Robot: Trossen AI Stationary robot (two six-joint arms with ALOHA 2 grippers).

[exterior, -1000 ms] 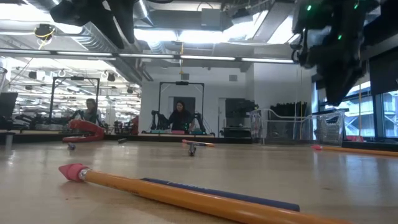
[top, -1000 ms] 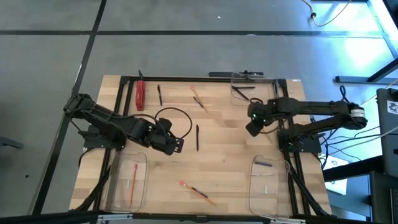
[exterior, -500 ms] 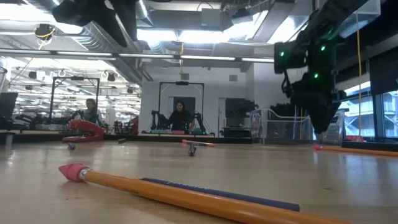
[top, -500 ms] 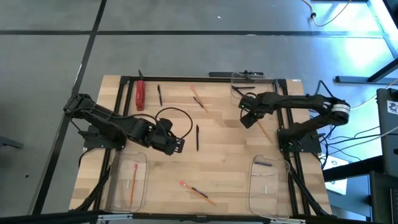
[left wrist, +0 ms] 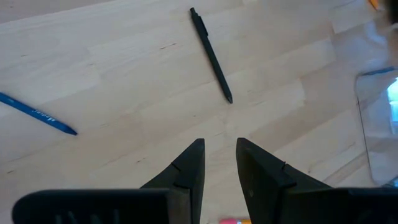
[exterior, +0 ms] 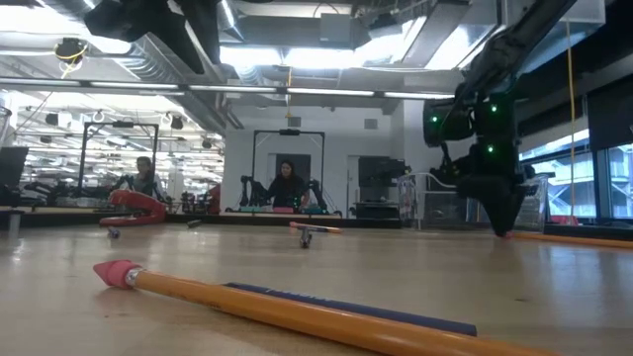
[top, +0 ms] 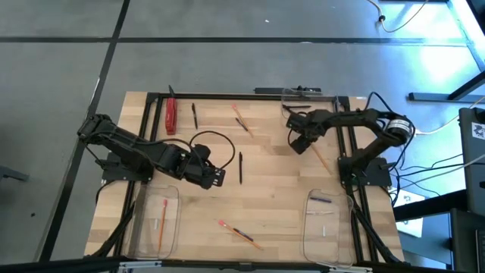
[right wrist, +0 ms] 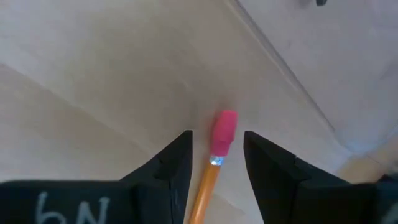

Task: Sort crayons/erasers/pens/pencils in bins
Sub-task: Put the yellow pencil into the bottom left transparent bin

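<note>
overhead, left bin (top: 139, 227) holding one pencil (top: 162, 225), right pincer (top: 300, 145) released astride another pencil (right wrist: 216, 162), left pincer (top: 217, 178) released

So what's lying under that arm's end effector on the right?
A pencil with a pink eraser lies between the open fingers of the right end effector. Its far end is hidden below the camera.

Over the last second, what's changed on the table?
The right end effector swung left and toward the far side, and now sits open, straddling the pencil at its pink eraser end, not yet gripping. The left end effector, pen and bins stayed put.
</note>
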